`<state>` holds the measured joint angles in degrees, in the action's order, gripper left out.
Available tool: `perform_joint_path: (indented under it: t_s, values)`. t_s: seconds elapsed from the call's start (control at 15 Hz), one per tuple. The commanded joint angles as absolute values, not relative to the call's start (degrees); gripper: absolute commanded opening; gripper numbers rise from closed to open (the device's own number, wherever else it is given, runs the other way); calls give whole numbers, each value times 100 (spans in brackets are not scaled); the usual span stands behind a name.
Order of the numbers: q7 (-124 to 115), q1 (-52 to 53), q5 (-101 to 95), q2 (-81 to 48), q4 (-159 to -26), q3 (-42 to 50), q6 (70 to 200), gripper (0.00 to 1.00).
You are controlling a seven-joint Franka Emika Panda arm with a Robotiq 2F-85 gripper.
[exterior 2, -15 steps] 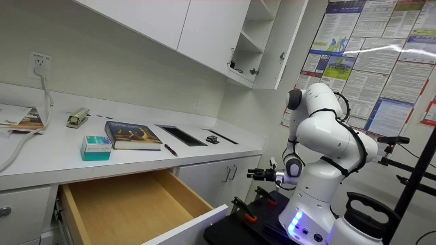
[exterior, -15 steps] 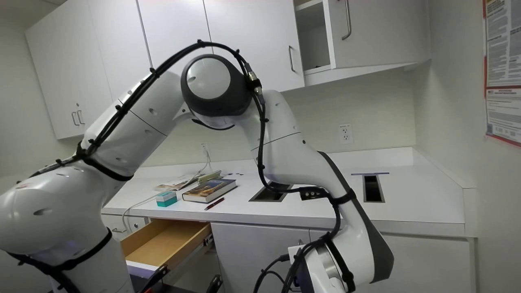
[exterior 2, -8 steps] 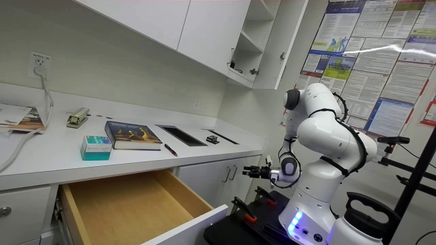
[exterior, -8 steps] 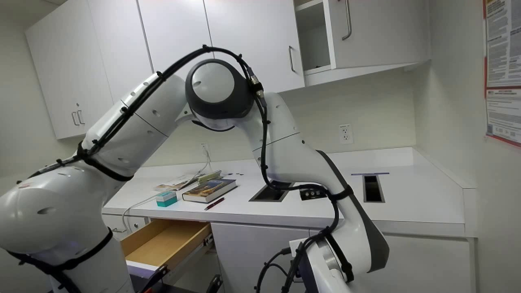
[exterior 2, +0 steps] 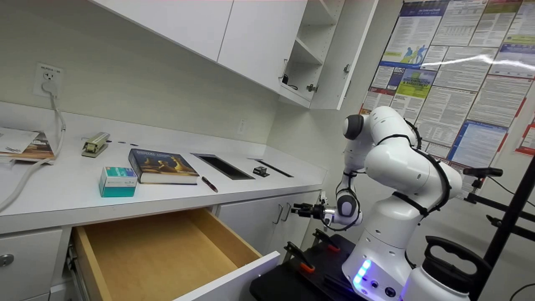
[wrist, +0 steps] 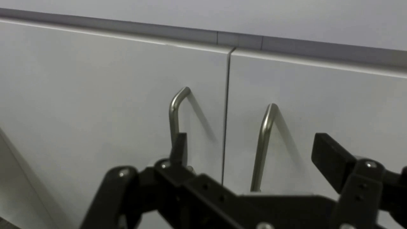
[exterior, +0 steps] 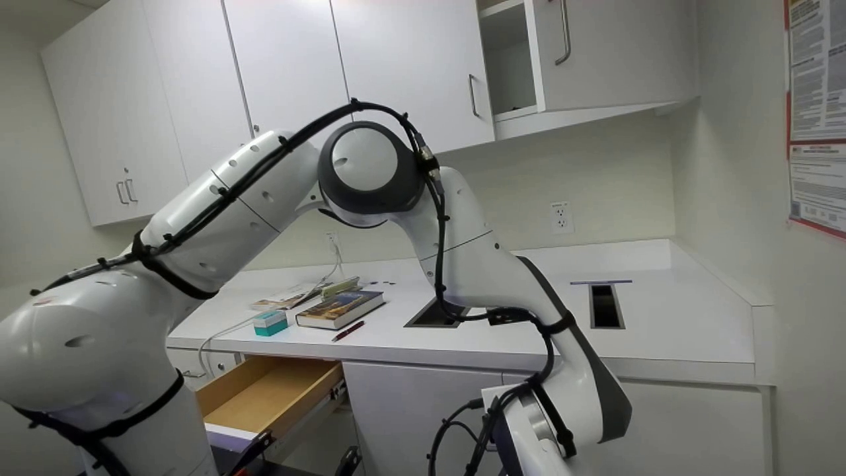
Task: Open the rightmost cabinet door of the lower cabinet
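White-faced and closed, the rightmost cabinet door (wrist: 346, 111) of the lower cabinet (exterior 2: 246, 215) carries its bar handle (wrist: 263, 145) near its left edge. In both exterior views it sits under the counter (exterior: 687, 317), at the end next to the side wall (exterior: 733, 145). The pincer (wrist: 250, 137) stands spread wide, nothing clamped; in the wrist view that handle shows between its 2 fingers (wrist: 329, 159), while the finger on the left covers part of the neighbouring handle (wrist: 174, 116) on the adjoining door (wrist: 111, 89).

The step in hand looks like the approach. Done well, it calls for a slight shift rightward — enough to centre the bar and keep that finger off the neighbouring handle — then a straight advance until the bar lies deep between the fingers. Only then close, and pull back along an arc; the handle's place suggests the door swings from its right edge, so a dead-straight pull may slip or bind.

The count: 2 doors with 2 bar handles in the wrist view; on the counter 1 hardcover book (exterior 2: 164, 166), 1 pen (exterior 2: 209, 184), 1 teal-and-white box (exterior 2: 118, 182), 1 stapler (exterior 2: 95, 144) by its look; 2 dark cutouts (exterior 2: 222, 167) in its top; below, 1 pulled-out drawer (exterior 2: 163, 251).
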<state>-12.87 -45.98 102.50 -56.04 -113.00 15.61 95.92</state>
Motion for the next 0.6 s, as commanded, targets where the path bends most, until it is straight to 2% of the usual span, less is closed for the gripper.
perform_joint_path:
  t_s: [0.0, 0.13, 0.2, 0.33, 0.53]
  values:
    - [-1556, -4553, 10451, -5826, -11009, 1560, 9433, 100]
    - [-1641, -4556, 10468, -5892, -10911, 1557, 9427, 100]
    - [-1655, -4560, 10472, -5923, -10866, 1554, 9419, 75]
    - [-1690, -4555, 10463, -5970, -10803, 1552, 9415, 66]
    - [-1709, -4560, 10444, -6021, -10741, 1550, 9401, 41]
